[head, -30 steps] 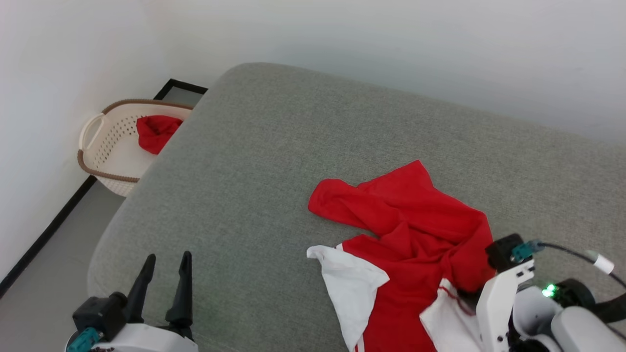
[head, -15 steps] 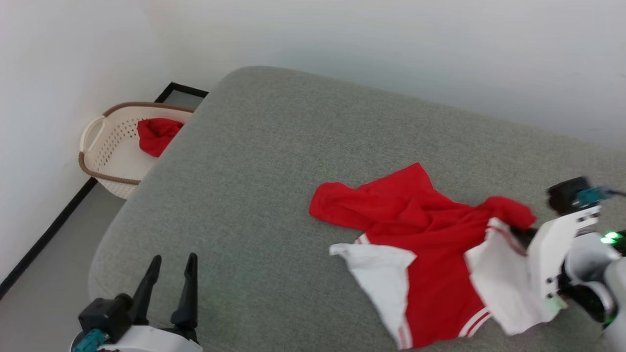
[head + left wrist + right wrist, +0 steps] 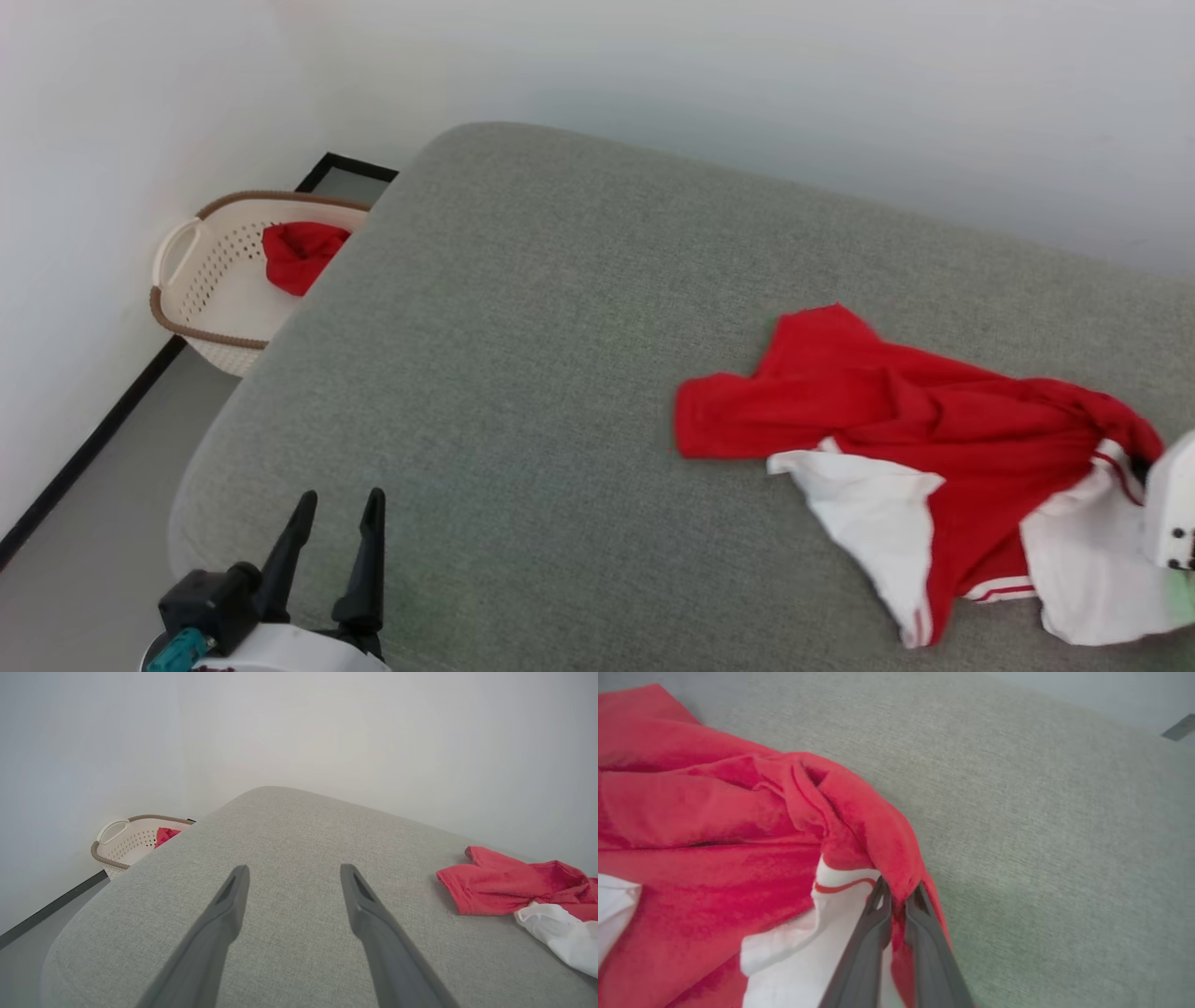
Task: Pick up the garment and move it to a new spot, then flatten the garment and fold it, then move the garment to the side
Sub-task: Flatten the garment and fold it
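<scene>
Right pincer (image 3: 896,891) clamped on a red fold of the shirt (image 3: 915,420) — a thin bite, right at the tips. The shirt spreads left of that pincer over the grey cushion (image 3: 523,327), bunched, one white sleeve (image 3: 822,933) just beside the fingers (image 3: 862,952). Risks: the fold slips out if the cushion's weave drags it; a single-point hold lets the cloth twist rather than open. Left pincer (image 3: 292,872) apart, empty, well clear of the shirt.

The garment (image 3: 920,425), a red shirt with white sleeves edged in thin stripes, lies rumpled on the grey cushion (image 3: 523,327). One bunched red fold is pinched in the right gripper (image 3: 899,892), and the rest spreads leftward from it.
</scene>
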Controlling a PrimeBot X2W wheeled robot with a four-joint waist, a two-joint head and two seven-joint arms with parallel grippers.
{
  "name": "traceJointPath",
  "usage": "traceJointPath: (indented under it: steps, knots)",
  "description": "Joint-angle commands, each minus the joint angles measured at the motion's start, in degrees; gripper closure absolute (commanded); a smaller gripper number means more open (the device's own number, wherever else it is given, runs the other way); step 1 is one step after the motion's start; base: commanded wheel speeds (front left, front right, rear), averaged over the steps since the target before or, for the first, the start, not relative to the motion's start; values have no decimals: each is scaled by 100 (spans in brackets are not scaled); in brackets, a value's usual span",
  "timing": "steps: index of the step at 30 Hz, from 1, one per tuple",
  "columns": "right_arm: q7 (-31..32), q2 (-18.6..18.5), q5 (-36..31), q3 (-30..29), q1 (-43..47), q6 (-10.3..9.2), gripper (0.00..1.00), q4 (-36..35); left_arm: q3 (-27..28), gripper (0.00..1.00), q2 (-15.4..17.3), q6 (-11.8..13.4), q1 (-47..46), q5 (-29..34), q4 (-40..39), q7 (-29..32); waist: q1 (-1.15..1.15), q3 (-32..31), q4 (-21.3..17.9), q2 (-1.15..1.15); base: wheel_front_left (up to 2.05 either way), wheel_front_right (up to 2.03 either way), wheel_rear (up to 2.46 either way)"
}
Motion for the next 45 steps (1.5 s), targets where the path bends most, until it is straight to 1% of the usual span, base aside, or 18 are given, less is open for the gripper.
traceJointPath:
  steps: [1,3,4,5,6,9,15,23,27,31,36,40,45]
  knots:
    - [-14,22,-108,-169,-93,-7,100,181,-12,0,24,-15,-22,-10,10,-1,0,32,-24,0,0,0,0]
    - [-26,56,-179,-229,-106,-8,100,336,-13,0,21,-15,-52,-16,15,-1,0,64,-47,0,0,0,0]
    - [-46,85,-203,-247,-136,-7,95,377,-10,0,25,-15,-64,-13,16,-1,0,82,-67,0,0,0,0]
    - [-77,94,-232,-255,-169,-7,65,405,-2,0,24,-15,-77,-7,22,0,0,96,-87,0,0,0,0]
    - [-114,108,-261,-261,-205,-8,0,430,11,0,20,-15,-90,2,24,-1,0,107,-112,0,0,0,0]
    - [-184,197,-264,-203,-281,-7,0,442,43,0,28,-15,-96,43,24,0,0,111,-211,0,0,0,0]
    - [-371,224,-241,-2,-386,-7,0,216,87,0,76,-15,-138,93,-33,-1,0,67,-441,0,0,0,0]
    - [-823,119,-99,363,-231,-7,0,-634,76,0,241,-15,-232,155,-181,0,0,-5,-955,0,0,0,0]
    - [-1116,70,-60,450,-16,-7,0,-1127,92,0,331,-13,-308,117,-221,5,0,-31,-1240,0,0,0,0]
    - [-1473,55,-79,394,304,-7,0,-1598,50,0,426,-13,-402,69,-323,113,0,-48,-1523,0,0,0,0]
    - [-1928,209,-203,226,804,-7,0,-2148,4,0,562,-3,-503,33,-582,370,0,5,-1859,0,0,0,0]
    - [-2314,449,-370,52,1189,-7,0,-2505,-1,0,647,17,-562,-38,-773,598,0,83,-2107,0,0,0,0]
    - [-2706,784,-560,-122,1514,-7,0,-2775,80,0,703,88,-582,-193,-948,874,0,172,-2397,0,0,0,0]
